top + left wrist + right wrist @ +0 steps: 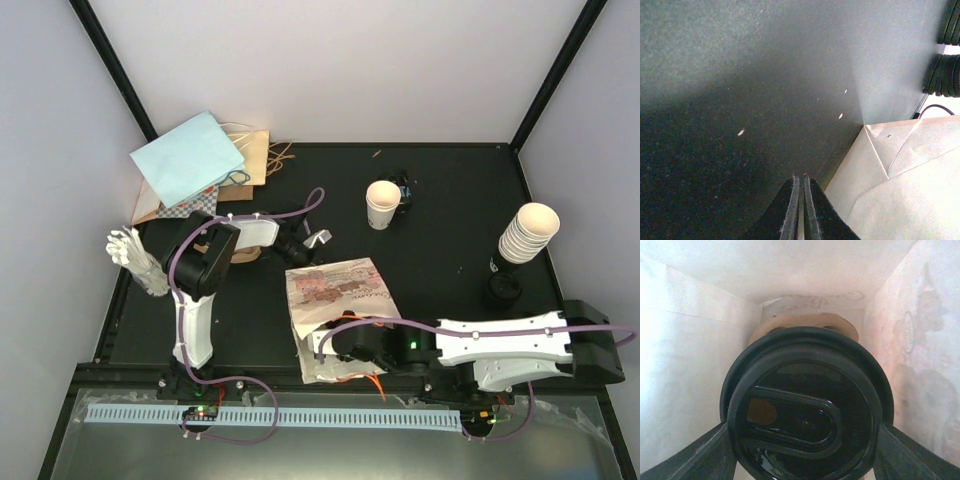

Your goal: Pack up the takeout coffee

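Note:
In the right wrist view a takeout coffee cup's black lid (802, 410) fills the frame, deep inside the printed cream paper bag (685, 365). My right gripper (804, 436) is shut on that cup, one dark finger (705, 452) at each side of it. Behind the lid shows the brown pulp tray (805, 321). From above, the bag (335, 300) lies on its side mid-table, and the right gripper (335, 350) reaches into its near mouth. My left gripper (317, 238) hangs just beyond the bag's far end; it (801, 179) is shut and holds nothing, next to a bag corner (890, 165).
A lidless cream cup (382, 204) stands at the back centre with a small black object (405, 188) beside it. A stack of cups (528, 232) and black lids (503, 288) sit at the right. Blue and brown paper bags (190, 160) lie back left, white stirrers (135, 255) at the left edge.

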